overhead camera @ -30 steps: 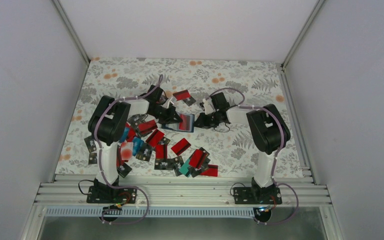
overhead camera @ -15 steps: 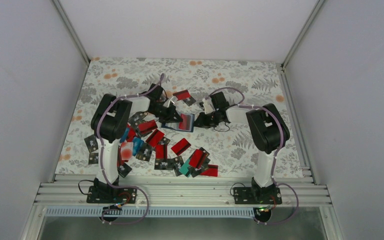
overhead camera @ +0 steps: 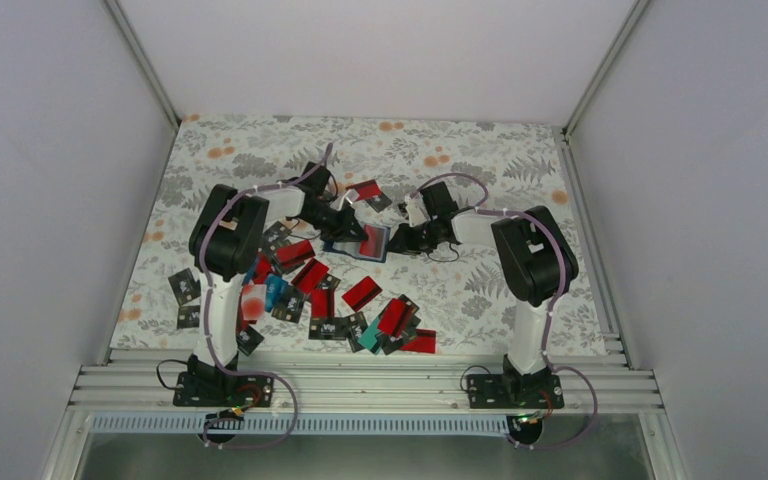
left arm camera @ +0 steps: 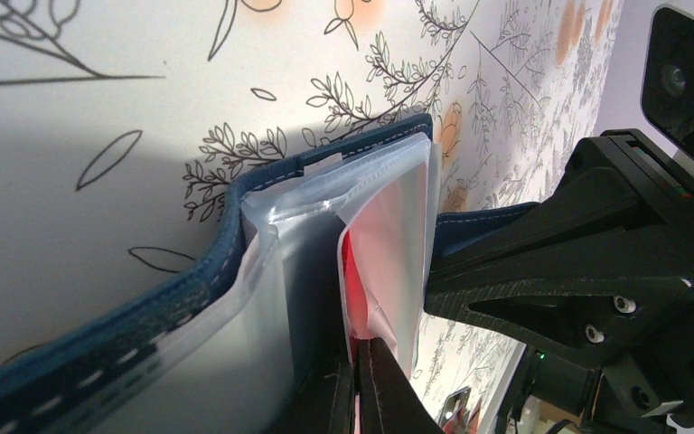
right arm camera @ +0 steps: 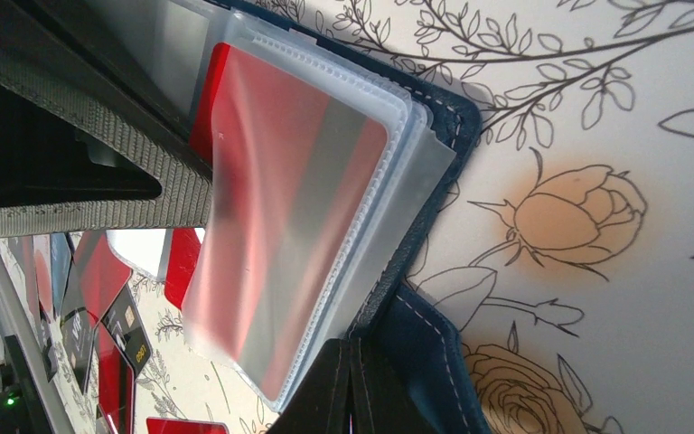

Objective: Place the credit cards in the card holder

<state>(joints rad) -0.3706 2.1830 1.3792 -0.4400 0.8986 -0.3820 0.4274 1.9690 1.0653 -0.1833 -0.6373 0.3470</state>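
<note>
Two grippers: both work at the card holder (right arm camera: 452, 113), the left gripper (left arm camera: 359, 354) on its left side and the right gripper (right arm camera: 351, 351) on its right.
Left gripper: pinched tight on a red card (left arm camera: 381, 258), whose far end sits inside one of the holder's clear sleeves (left arm camera: 294, 240).
Right gripper: closed on the right edge of the card holder, where the navy cover meets the sleeves. We judge it is pinning the holder in place.
Risk, buckling: the sleeve looks soft and bulges around the card. A push at a slant could crease it or jam the card halfway.
Risk, sliding: if the right grip slips, we expect the whole holder to skid away from the left gripper instead of taking the card.
Risk, contact: the two grippers stand very close over the holder, so a long push could knock them together.
Card holder, place: open on the flowered cloth (overhead camera: 480, 160), with most of the loose cards (overhead camera: 392, 318) on the side nearer the arm bases.
Card holder, look: a dark navy cover with pale stitching and a stack of cloudy sleeves. A red and silver card shows through the top one.
</note>
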